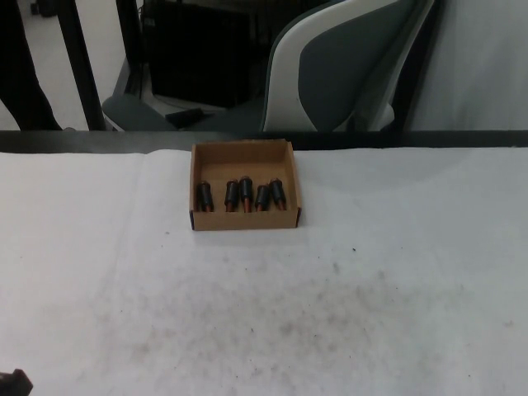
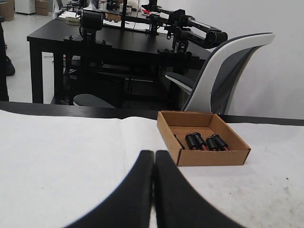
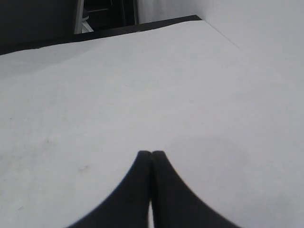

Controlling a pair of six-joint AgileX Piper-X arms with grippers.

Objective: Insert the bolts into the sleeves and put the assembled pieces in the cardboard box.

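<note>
**Box loaded, both tools shut and empty: finishing step**

The cardboard box (image 1: pixel 245 219) sits on the white tabletop (image 1: pixel 371 297) toward the far edge, in front of an office chair (image 1: pixel 346 66). Five assembled pieces (image 1: pixel 246 193) lie inside in a rough row near the front wall, with dark sleeves and reddish bolt ends showing. In the left wrist view, four lie side by side and one lies apart. At this range I can't confirm that every bolt is fully seated, though they look alike.

Left tool (image 2: pixel 153 156): fingers pressed together with nothing between them, low over the tabletop, facing the box from well short of it.
Right tool (image 3: pixel 151 156): also closed and holding nothing, over bare white surface, well apart from the box.

Judgement: every piece I can count is in the box, so the task reads as done or nearly done. The step in hand is parking clear.

Doing it well:
- Any pull-back should go up and away, never forward across the box. Light card like this would likely slide at a nudge.
- Lift before travelling. Fingertips dragged along the white cover could wrinkle it and tug the box.
- If seating needs checking, look from above rather than prod the pieces.
</note>
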